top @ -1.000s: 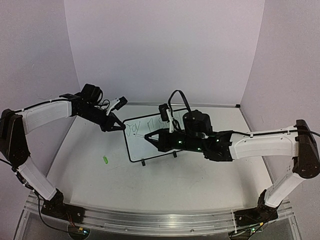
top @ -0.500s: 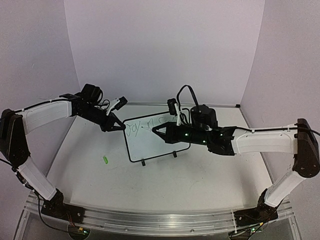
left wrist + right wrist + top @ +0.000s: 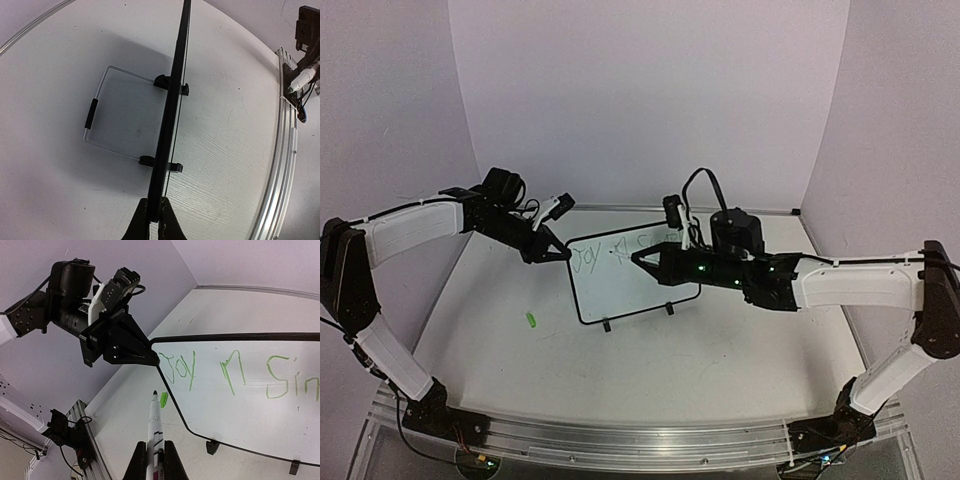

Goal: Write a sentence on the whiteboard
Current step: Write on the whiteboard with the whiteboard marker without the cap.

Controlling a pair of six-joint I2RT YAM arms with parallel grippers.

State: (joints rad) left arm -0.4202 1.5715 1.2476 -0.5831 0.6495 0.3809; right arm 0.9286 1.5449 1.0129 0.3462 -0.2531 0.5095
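The whiteboard stands tilted on two small black feet, and green words of the sentence run along its top. In the right wrist view the sentence reads "Joy n Sim" on the whiteboard. My left gripper is shut on the board's left edge. The left wrist view shows the whiteboard edge-on between that left gripper's jaws. My right gripper is shut on a white marker. The marker's uncapped tip hangs in front of the board's left part, apart from the surface.
A small green marker cap lies on the white table left of the board, and shows as the cap in the right wrist view. Behind the board a wire stand rests on the table. Purple walls close in the back and sides.
My right arm has drawn back to the right and lifted a little, carrying the marker with it. The left arm and board have stayed still.
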